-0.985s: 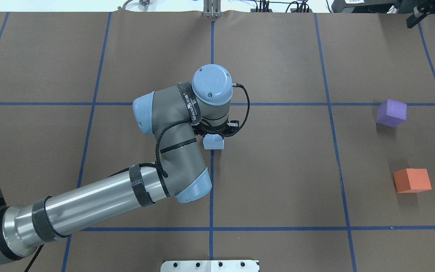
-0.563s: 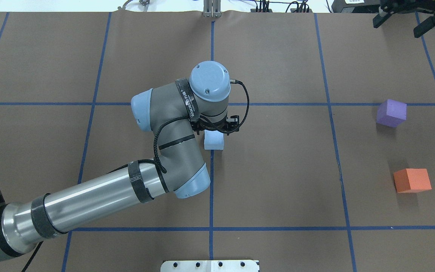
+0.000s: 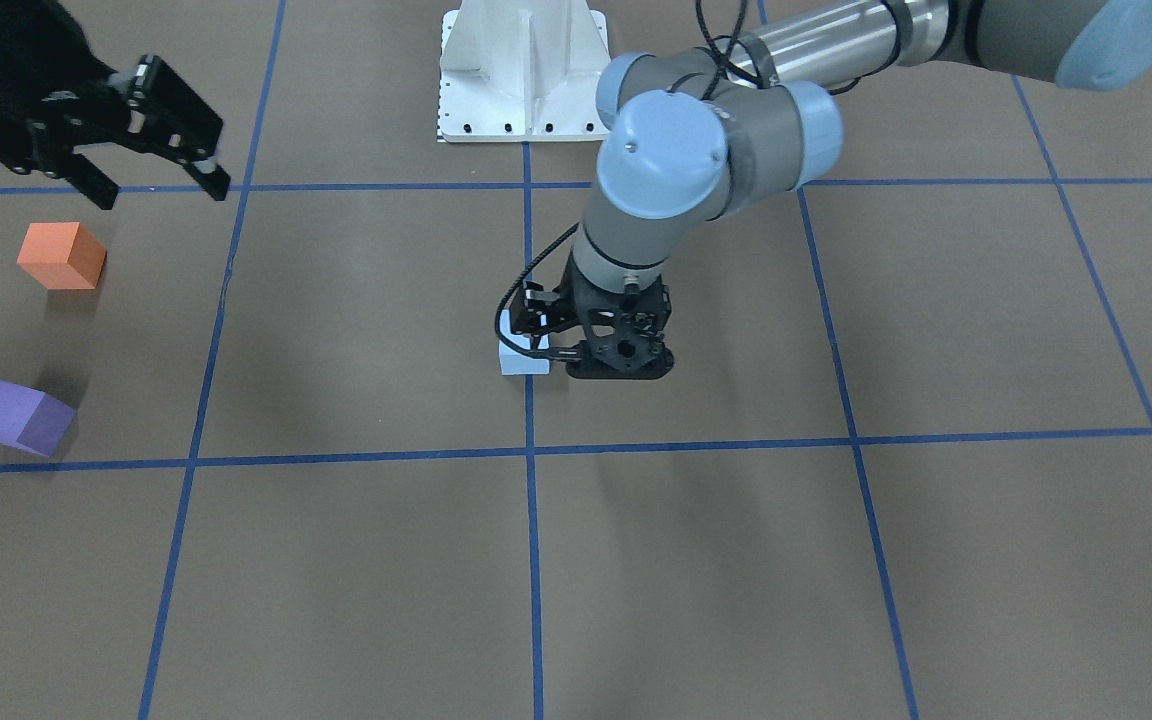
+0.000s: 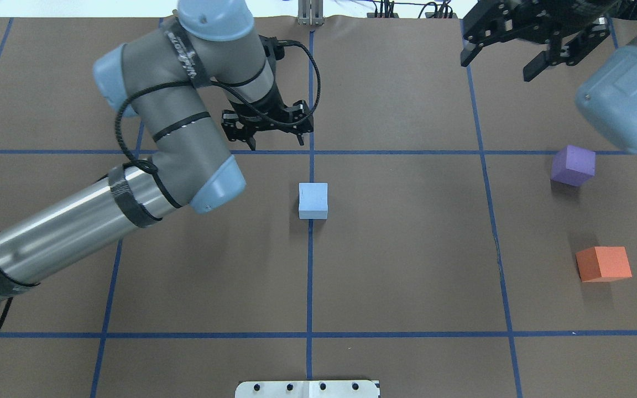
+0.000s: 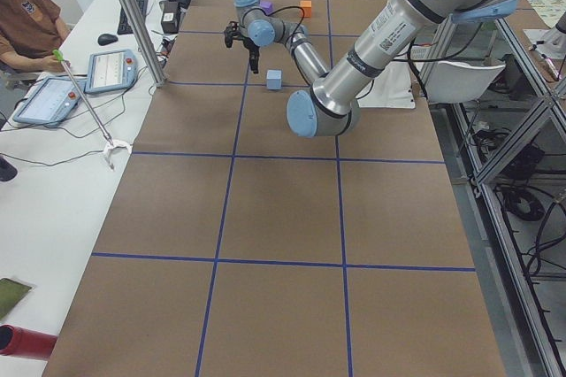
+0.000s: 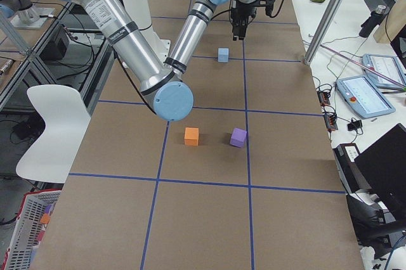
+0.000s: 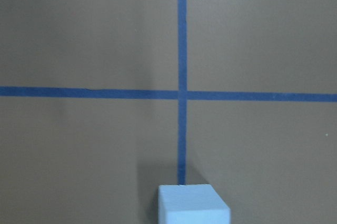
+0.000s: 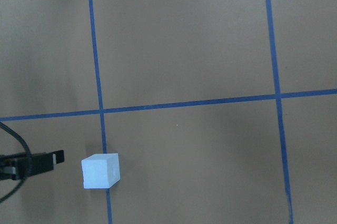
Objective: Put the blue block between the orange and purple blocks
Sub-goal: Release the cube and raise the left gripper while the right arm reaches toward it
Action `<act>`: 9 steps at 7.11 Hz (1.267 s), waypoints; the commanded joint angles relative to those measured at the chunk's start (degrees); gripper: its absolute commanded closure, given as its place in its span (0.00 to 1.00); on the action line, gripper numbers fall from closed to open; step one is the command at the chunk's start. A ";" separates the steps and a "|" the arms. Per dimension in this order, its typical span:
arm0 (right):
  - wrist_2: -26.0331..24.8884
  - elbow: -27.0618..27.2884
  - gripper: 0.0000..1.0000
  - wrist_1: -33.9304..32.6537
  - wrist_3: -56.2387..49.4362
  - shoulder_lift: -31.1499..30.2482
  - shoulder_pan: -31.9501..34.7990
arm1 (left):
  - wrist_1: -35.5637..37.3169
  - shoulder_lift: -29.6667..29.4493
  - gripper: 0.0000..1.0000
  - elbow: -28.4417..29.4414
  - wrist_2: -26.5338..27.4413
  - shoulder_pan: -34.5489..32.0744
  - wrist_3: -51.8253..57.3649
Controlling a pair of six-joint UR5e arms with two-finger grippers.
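The light blue block [image 4: 313, 200] sits free on the table's centre line; it also shows in the left wrist view [image 7: 193, 205] and the right wrist view [image 8: 100, 171]. My left gripper [image 4: 276, 141] is open and empty, raised behind and left of the block. The front-facing view shows it well above the table near the block [image 3: 521, 360]. The purple block [image 4: 573, 165] and the orange block [image 4: 603, 264] sit apart at the right. My right gripper [image 4: 498, 63] is open and empty, high at the far right, behind the purple block.
The brown table cover carries a grid of blue tape lines [image 4: 311, 276]. The robot's white base plate [image 4: 307, 388] lies at the near edge. A gap of bare cover [image 4: 586, 215] separates the purple and orange blocks.
My left gripper has come off the blue block and moved up, back and slightly left. The block stays where it was. My right arm has swung in from the far right.
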 commanded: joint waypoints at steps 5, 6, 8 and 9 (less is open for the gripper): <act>-19.10 -22.65 0.00 18.19 16.06 10.10 -23.04 | 11.93 24.91 0.00 -20.57 -1.54 -17.68 30.68; -21.04 -25.66 0.00 22.06 18.24 10.10 -25.15 | 12.01 27.21 0.00 -20.41 -1.46 -20.41 36.22; -24.39 -30.85 0.00 26.57 17.13 9.92 -27.71 | 12.01 29.51 0.00 -20.06 -1.37 -23.68 41.61; -24.48 -32.79 0.00 28.58 16.60 9.92 -28.33 | 12.02 29.52 0.00 -19.70 -1.28 -23.61 41.90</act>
